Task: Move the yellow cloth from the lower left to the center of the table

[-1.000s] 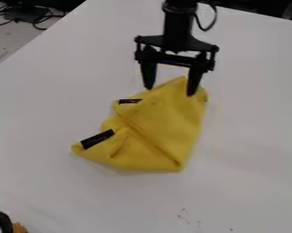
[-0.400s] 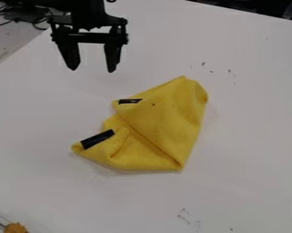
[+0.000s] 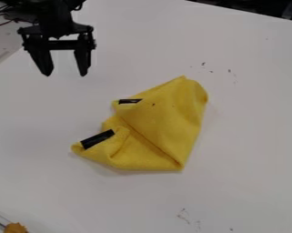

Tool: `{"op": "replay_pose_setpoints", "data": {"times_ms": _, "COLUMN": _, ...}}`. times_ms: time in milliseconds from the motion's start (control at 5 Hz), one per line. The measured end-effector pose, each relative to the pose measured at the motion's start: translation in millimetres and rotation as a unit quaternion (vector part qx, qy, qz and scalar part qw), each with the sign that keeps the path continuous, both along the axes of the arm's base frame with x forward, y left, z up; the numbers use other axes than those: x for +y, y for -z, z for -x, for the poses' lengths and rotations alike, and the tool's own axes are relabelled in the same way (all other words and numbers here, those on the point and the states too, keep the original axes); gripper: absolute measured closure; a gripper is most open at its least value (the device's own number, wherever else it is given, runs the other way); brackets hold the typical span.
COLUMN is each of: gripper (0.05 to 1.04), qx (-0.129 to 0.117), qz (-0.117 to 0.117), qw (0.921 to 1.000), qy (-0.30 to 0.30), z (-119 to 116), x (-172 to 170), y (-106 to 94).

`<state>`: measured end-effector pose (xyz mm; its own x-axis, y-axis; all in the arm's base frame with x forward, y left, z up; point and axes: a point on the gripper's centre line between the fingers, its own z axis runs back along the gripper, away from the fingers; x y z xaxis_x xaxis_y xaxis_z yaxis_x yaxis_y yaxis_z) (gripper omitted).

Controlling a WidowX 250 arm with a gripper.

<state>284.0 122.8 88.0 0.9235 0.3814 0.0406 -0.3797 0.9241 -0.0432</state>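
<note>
End effector (image 3: 64, 74), tips apart, over white table (image 3: 245, 123), clear of folded yellow cloth (image 3: 166, 116), 2 black labels (image 3: 98, 139)

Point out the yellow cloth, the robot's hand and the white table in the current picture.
Yellow cloth (image 3: 163, 116): camera view, on its broad upper fold.
Hand (image 3: 65, 73): camera view, midway between its fingertips.
White table (image 3: 251, 136): camera view, on its bare top.

We can pass along the white tabletop (image 3: 251, 123) on either side of the crumpled yellow cloth (image 3: 163, 120), which obstructs the middle; at the lower-left corner, an orange-brown object (image 3: 15, 228) blocks us.
</note>
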Motion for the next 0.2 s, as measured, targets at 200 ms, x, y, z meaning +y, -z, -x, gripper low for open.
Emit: {"op": "replay_pose_setpoints", "data": {"times_ms": 200, "gripper": 0.084, "qx": 0.01, "qz": 0.001, "qw": 0.9999, "qy": -0.014, "z": 3.2, "x": 11.2, "y": 2.9}}
